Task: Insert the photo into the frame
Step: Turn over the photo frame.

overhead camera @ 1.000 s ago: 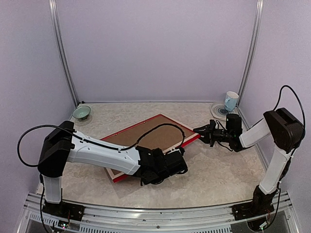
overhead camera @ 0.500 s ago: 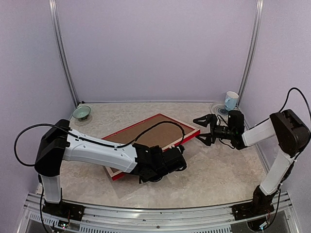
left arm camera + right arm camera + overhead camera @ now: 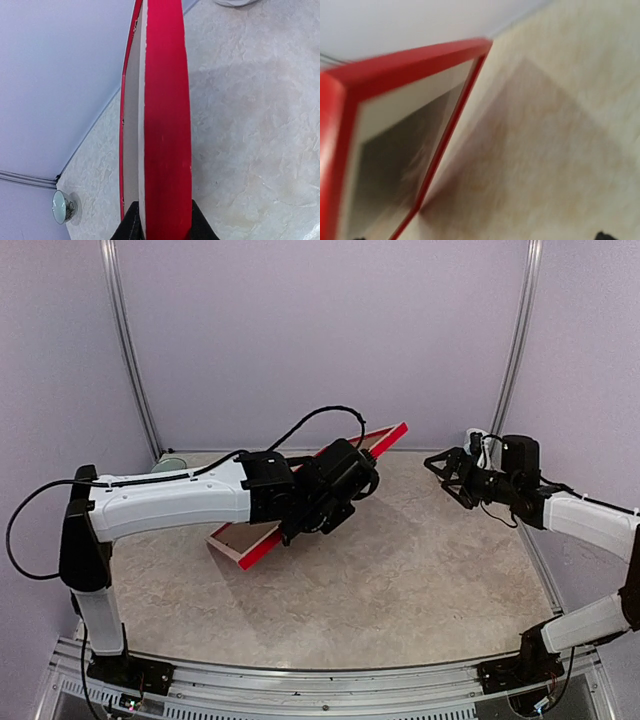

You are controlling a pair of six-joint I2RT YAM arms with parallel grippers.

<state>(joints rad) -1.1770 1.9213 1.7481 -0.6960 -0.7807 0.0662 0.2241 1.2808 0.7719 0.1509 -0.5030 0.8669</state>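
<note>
Above the desk (image 3: 420, 580), the frame (image 3: 262, 548) stands tipped up on a long edge, one corner high and the other low. You cannot tell whether the low corner touches the desk. Your left jaws are clamped on the frame's red edge, and nothing else carries it. Your right jaws stand wide apart just off the frame's high corner, touching nothing. On the frame's front side, the right wrist view shows a pale border around a dark patch. That is likely the photo (image 3: 390, 165), though it is too blurred to be sure.

The risk lies in that single grip. Held by one thin edge, the frame can swing or slip between the jaws if you turn it fast. If nothing locks the photo in, tipping further may let it slide out. Bring the right jaws in carelessly and you knock the high corner, or you back into the cup (image 3: 478, 440) beyond it.
</note>
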